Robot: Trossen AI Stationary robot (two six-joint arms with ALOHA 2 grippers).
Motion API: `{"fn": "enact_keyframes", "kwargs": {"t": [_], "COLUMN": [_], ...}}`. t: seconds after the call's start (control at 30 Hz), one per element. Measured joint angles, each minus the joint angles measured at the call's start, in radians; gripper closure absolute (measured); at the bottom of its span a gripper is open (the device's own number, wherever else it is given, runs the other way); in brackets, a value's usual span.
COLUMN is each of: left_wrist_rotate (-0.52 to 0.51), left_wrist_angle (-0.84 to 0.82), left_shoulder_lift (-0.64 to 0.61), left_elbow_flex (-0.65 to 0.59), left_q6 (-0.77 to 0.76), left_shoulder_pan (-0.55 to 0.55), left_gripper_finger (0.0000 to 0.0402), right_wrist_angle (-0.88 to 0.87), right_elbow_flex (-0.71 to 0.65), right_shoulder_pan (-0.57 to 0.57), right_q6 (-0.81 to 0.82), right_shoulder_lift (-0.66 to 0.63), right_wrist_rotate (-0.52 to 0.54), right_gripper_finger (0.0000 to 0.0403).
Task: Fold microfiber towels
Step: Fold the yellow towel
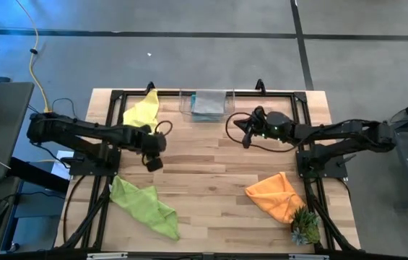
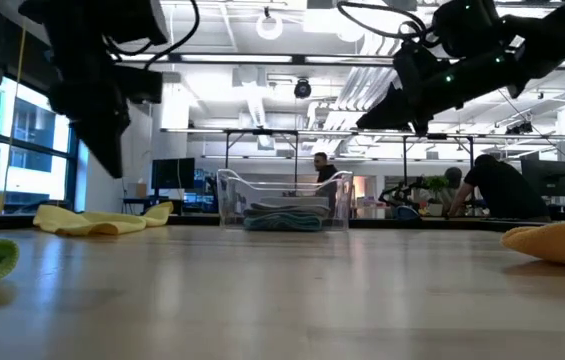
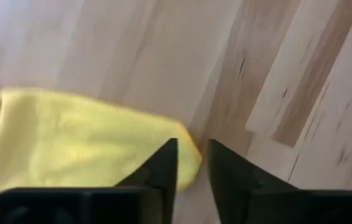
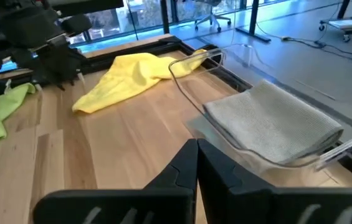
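Note:
A yellow towel [image 1: 142, 108] lies crumpled at the table's far left, its corner [image 3: 182, 158] showing just beyond my left fingers. A lime green towel [image 1: 144, 206] lies bunched near the left front, and an orange towel [image 1: 276, 193] near the right front. A folded grey towel [image 4: 275, 121] lies in the clear bin [image 1: 206, 103] at the far edge. My left gripper [image 3: 192, 146] hangs over bare wood between the yellow and green towels, pointing steeply down, slightly open and holding nothing. My right gripper [image 4: 196, 146] is shut and empty, above the table right of the bin.
A small green spiky plant [image 1: 305, 227] stands at the near right corner beside the orange towel. A black frame [image 1: 117, 94] runs around the table's edges. Bare wood [image 1: 204, 173] lies in the table's middle. People [image 2: 497, 185] show in the room beyond.

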Motion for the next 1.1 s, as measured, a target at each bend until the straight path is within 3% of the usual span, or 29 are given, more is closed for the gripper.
{"fn": "enact_keyframes", "kwargs": {"t": [0.3,0.53,0.73,1.0,1.1], "left_wrist_rotate": [-0.098,-0.08,-0.094,-0.115,-0.124], "left_wrist_angle": [-0.037,0.161,0.143,-0.013,-0.113], "left_shoulder_lift": [0.112,0.21,0.287,0.267,0.233], "left_elbow_flex": [-0.036,-0.065,-0.061,-0.032,0.025], "left_q6": [-0.226,-0.23,-0.241,-0.155,-0.102], "left_shoulder_pan": [-0.085,-0.043,-0.006,-0.007,-0.006], "left_gripper_finger": [0.0199,0.0172,0.0225,0.0383,0.0391], "right_wrist_angle": [0.011,0.008,-0.009,-0.014,-0.014], "right_elbow_flex": [0.001,0.002,0.003,0.003,0.003], "right_shoulder_pan": [0.084,0.118,0.135,0.137,0.137], "right_q6": [-0.061,-0.089,-0.109,-0.141,-0.141], "right_shoulder_lift": [-0.002,-0.002,-0.002,-0.002,-0.002], "right_wrist_rotate": [0.03,0.03,0.029,0.029,0.029], "right_gripper_finger": [0.0403,0.0403,0.0403,0.0403,0.0403]}}
